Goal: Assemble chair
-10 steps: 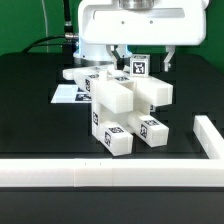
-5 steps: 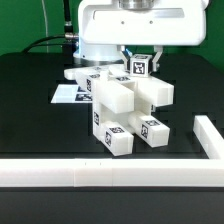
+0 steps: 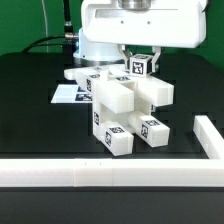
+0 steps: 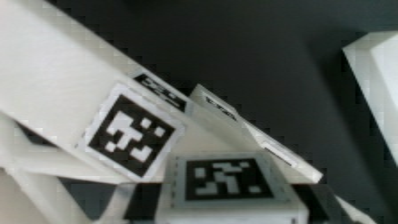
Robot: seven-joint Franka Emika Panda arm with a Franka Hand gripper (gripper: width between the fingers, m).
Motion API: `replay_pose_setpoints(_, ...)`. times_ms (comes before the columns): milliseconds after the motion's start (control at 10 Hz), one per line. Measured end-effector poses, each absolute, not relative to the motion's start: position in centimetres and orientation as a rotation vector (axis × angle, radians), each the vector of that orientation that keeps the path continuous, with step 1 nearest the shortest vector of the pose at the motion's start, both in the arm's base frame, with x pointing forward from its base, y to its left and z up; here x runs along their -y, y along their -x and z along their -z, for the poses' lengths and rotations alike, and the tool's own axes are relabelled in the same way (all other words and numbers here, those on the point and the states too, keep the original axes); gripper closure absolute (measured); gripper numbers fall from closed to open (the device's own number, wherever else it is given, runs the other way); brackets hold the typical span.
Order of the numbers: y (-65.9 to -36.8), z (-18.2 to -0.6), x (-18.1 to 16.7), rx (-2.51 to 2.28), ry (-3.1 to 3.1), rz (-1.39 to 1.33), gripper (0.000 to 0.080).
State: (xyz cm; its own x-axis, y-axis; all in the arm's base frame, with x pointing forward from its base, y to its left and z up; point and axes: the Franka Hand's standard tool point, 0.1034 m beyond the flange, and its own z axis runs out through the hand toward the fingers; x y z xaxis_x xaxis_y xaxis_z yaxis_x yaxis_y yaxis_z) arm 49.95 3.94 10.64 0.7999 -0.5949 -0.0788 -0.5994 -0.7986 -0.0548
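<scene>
- Marker board (image 3: 64, 96) lies flat at the exterior view's left, clear of the work, with the chair's attached backrest just behind it.
- Chair (image 3: 125, 108), part-joined, stands mid-surface (image 3: 30, 125).
- Claw (image 3: 141, 57) is clenched on the chair's tagged top piece (image 3: 140, 68), probably to seat it.
- Border rail (image 3: 206, 135) sits at the right, apart from the chair and no obstruction.

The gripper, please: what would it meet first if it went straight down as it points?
The gripper is shut on a tagged chair piece; straight down lies the chair's white block, probably, though depth is unclear.
</scene>
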Motion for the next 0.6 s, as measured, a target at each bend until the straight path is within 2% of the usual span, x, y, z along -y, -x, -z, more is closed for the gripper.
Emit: replay_pose_setpoints(600,-49.95,-10.65,-4.04,-1.48,2.693,-0.109,0.053)
